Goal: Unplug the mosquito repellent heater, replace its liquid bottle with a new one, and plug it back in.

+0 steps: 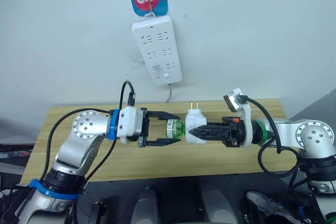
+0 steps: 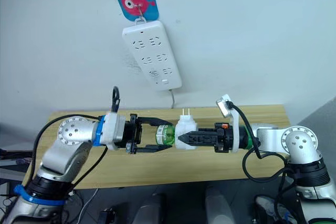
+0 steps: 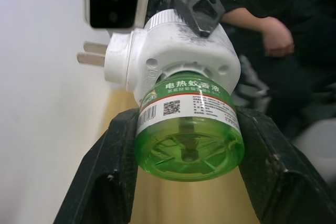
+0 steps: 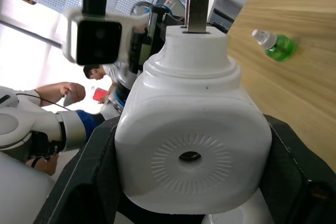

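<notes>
White heater (image 1: 195,128) between both grippers

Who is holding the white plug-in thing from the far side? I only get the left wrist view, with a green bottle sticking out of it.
Observer: The right gripper is clamped on the mosquito repellent heater, with the prongs pointing toward the wall.
Operator: Is it plugged in anywhere?
Observer: No. A white power strip hangs on the wall, and the heater is held in the air below it, over a wooden table.
Operator: Is there another bottle around?
Observer: Yes, a second green bottle with a white cap rests on the table.
</notes>
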Robot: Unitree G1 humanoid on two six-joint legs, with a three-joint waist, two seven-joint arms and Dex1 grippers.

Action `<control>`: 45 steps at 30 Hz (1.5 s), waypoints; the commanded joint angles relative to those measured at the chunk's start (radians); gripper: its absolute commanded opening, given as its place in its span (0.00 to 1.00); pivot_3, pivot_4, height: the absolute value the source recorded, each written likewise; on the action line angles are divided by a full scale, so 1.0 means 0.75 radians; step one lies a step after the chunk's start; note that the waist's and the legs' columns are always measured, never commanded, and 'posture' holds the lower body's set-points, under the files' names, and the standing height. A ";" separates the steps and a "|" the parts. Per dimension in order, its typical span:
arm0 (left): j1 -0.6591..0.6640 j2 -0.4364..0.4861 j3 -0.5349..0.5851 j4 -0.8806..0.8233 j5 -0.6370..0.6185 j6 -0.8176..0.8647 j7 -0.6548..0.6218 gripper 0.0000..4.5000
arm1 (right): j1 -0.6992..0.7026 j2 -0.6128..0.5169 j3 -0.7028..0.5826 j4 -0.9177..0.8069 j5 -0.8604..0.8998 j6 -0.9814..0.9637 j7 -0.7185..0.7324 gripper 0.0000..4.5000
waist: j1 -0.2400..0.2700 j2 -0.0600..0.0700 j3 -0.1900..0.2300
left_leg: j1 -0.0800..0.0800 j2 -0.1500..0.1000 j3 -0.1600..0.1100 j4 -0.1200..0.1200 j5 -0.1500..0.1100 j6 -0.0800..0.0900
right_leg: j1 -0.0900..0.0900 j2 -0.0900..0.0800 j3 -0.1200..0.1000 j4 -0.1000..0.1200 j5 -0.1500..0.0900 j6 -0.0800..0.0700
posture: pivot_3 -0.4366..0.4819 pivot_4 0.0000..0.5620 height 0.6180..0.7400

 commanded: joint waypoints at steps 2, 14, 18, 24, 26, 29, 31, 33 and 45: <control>-0.124 0.101 0.103 -0.013 -0.347 0.526 0.074 0.51 | 0.007 -0.031 -0.021 -0.033 -0.003 0.022 0.029 0.67 | -0.002 0.000 0.000 | 0.000 0.000 0.000 0.000 0.000 0.000 | 0.000 0.000 0.000 0.000 0.000 0.001 | 0.36 0.38 0.88; -0.189 0.214 0.131 0.031 -0.437 0.816 -0.034 0.51 | 0.014 -0.049 -0.020 -0.040 -0.006 0.019 0.044 0.67 | 0.001 0.000 0.000 | 0.001 0.001 0.001 -0.001 0.000 0.000 | 0.000 0.000 0.000 -0.001 0.000 -0.001 | 0.37 0.37 0.88; -0.216 0.264 0.141 0.087 -0.468 0.912 -0.068 0.51 | 0.013 -0.058 -0.015 -0.038 -0.016 0.020 0.058 0.67 | 0.002 0.000 0.000 | 0.000 0.000 0.001 -0.001 0.000 0.000 | 0.000 0.000 0.000 0.000 0.000 -0.001 | 0.38 0.38 0.88; -0.234 0.301 0.152 0.113 -0.482 0.997 -0.064 0.51 | 0.013 -0.061 -0.013 -0.035 -0.026 0.018 0.065 0.67 | 0.001 0.000 0.000 | 0.001 0.000 0.002 -0.001 0.000 0.000 | -0.002 0.000 0.001 0.000 0.000 -0.001 | 0.38 0.38 0.88; -0.231 0.307 0.161 0.105 -0.486 1.021 -0.072 0.51 | 0.014 -0.060 -0.017 -0.034 -0.035 0.019 0.067 0.67 | 0.002 0.000 0.000 | 0.000 0.001 0.002 -0.002 0.000 0.000 | -0.002 0.000 0.001 0.000 0.000 -0.001 | 0.38 0.38 0.88; -0.200 0.319 0.175 0.077 -0.470 1.012 -0.090 0.51 | 0.015 -0.061 -0.026 -0.031 -0.055 0.015 0.065 0.67 | 0.002 0.000 0.000 | 0.000 0.001 0.002 -0.002 0.000 0.000 | -0.002 0.000 0.001 -0.001 0.000 -0.001 | 0.38 0.38 0.88; -0.151 0.329 0.174 0.057 -0.404 0.938 -0.103 0.51 | 0.023 -0.069 -0.038 -0.033 -0.098 0.000 0.055 0.67 | 0.001 0.000 0.000 | 0.000 0.001 0.002 -0.002 0.000 0.000 | -0.002 0.000 0.001 -0.001 0.000 -0.001 | 0.38 0.39 0.88; -0.093 0.314 0.182 0.049 -0.318 0.843 -0.071 0.51 | 0.038 -0.095 -0.045 -0.036 -0.203 -0.019 0.037 0.67 | 0.001 0.000 0.000 | 0.000 0.001 0.002 -0.002 0.000 0.000 | -0.002 0.000 0.001 -0.001 0.000 -0.001 | 0.38 0.40 0.88; 0.224 0.241 0.065 0.006 0.222 0.222 -0.032 0.51 | -0.045 -0.226 0.470 0.225 -1.481 -0.269 -0.050 0.67 | 0.004 0.000 0.002 | -0.001 0.000 0.006 -0.002 0.000 0.000 | -0.005 -0.001 0.005 -0.001 0.000 -0.001 | 0.37 0.42 0.88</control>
